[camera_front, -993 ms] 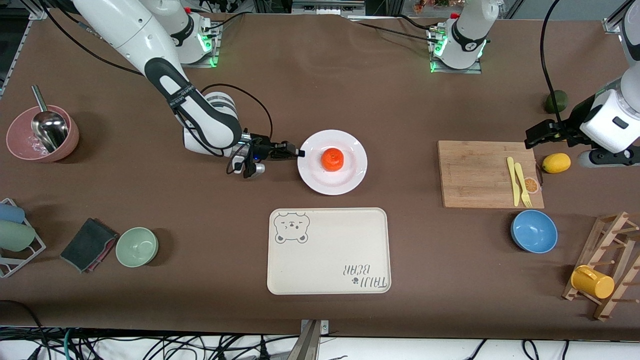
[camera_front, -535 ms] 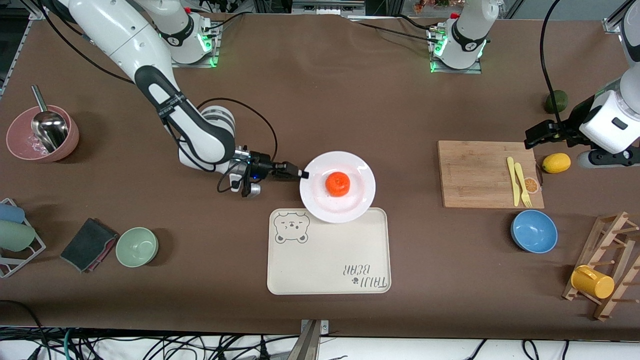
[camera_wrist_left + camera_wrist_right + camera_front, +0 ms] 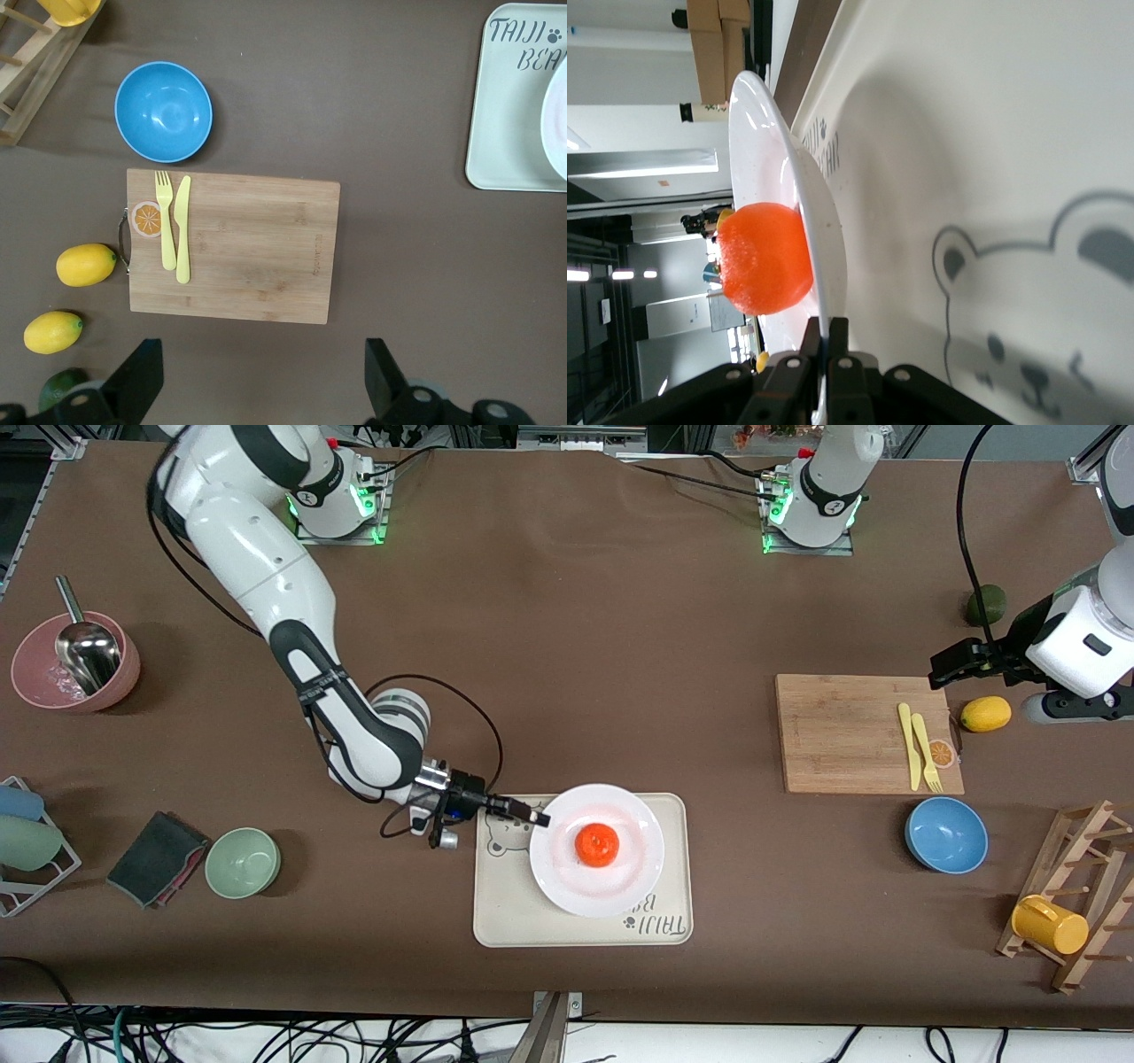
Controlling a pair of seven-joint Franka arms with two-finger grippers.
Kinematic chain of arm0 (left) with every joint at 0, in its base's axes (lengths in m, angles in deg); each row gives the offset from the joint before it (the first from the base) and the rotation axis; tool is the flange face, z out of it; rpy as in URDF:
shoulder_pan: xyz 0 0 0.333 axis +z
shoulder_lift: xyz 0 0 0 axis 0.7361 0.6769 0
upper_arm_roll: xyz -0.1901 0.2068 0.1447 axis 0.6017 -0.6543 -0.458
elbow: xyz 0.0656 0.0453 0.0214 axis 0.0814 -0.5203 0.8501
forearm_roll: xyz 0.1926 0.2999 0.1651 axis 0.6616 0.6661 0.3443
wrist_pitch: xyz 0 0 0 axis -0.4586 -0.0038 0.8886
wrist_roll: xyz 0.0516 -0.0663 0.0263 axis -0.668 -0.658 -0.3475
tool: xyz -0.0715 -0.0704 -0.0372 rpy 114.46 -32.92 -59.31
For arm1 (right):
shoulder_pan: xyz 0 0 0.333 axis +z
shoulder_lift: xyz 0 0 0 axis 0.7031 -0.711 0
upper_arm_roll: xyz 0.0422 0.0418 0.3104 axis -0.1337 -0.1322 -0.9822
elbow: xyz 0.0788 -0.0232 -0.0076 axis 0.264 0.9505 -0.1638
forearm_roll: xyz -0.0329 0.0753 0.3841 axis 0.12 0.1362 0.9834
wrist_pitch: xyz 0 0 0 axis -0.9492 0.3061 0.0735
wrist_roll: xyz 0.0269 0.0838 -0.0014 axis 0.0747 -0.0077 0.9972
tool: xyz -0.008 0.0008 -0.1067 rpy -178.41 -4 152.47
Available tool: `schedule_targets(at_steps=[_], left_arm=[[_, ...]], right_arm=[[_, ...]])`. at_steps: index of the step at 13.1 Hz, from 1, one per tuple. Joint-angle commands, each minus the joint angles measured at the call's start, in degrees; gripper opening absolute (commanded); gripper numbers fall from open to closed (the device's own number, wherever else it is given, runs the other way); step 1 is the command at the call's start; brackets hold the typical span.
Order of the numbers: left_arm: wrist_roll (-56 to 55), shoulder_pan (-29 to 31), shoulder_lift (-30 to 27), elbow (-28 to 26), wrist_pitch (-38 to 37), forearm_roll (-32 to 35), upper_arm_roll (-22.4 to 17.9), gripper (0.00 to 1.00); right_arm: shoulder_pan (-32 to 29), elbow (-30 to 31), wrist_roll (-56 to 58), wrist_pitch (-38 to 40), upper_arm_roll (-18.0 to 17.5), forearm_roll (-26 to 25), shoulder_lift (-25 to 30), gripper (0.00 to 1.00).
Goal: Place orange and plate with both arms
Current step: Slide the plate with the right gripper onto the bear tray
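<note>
The red-orange orange [image 3: 597, 844] sits in the middle of the white plate [image 3: 638, 886]. My right gripper [image 3: 534, 817] is shut on the plate's rim and holds the plate over the cream bear-print tray [image 3: 505, 921]. In the right wrist view the fingers [image 3: 833, 341] pinch the plate's rim [image 3: 815, 212], with the orange [image 3: 764, 257] on the plate and the tray's bear print [image 3: 1028, 292] below. My left gripper [image 3: 952, 662] is open and empty, in the air over the table beside the wooden cutting board [image 3: 864, 733]; its fingers [image 3: 142, 376] show wide apart.
The cutting board holds a yellow knife and fork [image 3: 919, 746]. A lemon [image 3: 985, 713], an avocado [image 3: 985, 605], a blue bowl [image 3: 946, 834] and a mug rack [image 3: 1063, 921] lie toward the left arm's end. A green bowl [image 3: 243, 862], cloth [image 3: 156, 857] and pink bowl [image 3: 75, 662] lie toward the right arm's end.
My right gripper has carried the plate with the orange toward the front camera, from the bare table to over the bear-print tray. The left arm has not moved.
</note>
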Motion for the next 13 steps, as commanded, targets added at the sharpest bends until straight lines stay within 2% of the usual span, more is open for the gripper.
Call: schedule_targets(at_steps=[1,5,6,7,8,9,13], left_arm=[[-0.2,0.1,0.7,1.6,-1.1,0.1,0.1,1.00],[-0.2,0.1,0.7,1.6,-1.1,0.1,0.1,1.00],[-0.2,0.1,0.7,1.6,-1.1,0.1,0.1,1.00],[-0.2,0.1,0.7,1.6,-1.1,0.1,0.1,1.00],[-0.2,0.1,0.7,1.6,-1.1,0.1,0.1,1.00],[-0.2,0.1,0.7,1.6,-1.1,0.1,0.1,1.00],[-0.2,0.1,0.7,1.6,-1.1,0.1,0.1,1.00]], right_arm=[[3.3,-6.5,-3.9,0.5,3.3,-1.2,-3.1,0.00],[3.4,-6.8,-3.8,0.4,4.6,-1.4,-3.9,0.00],[4.0,-6.8,-3.9,0.3,4.9,-2.8,-3.9,0.07],[4.0,-6.8,-4.0,0.3,5.3,-4.0,-4.0,0.24],[4.0,-6.8,-4.0,0.3,5.4,-4.2,-4.1,0.48],[4.0,-6.8,-3.9,0.3,5.4,-4.2,-4.1,0.99],[3.8,-6.9,-4.0,0.5,5.6,-7.7,-3.7,1.00]])
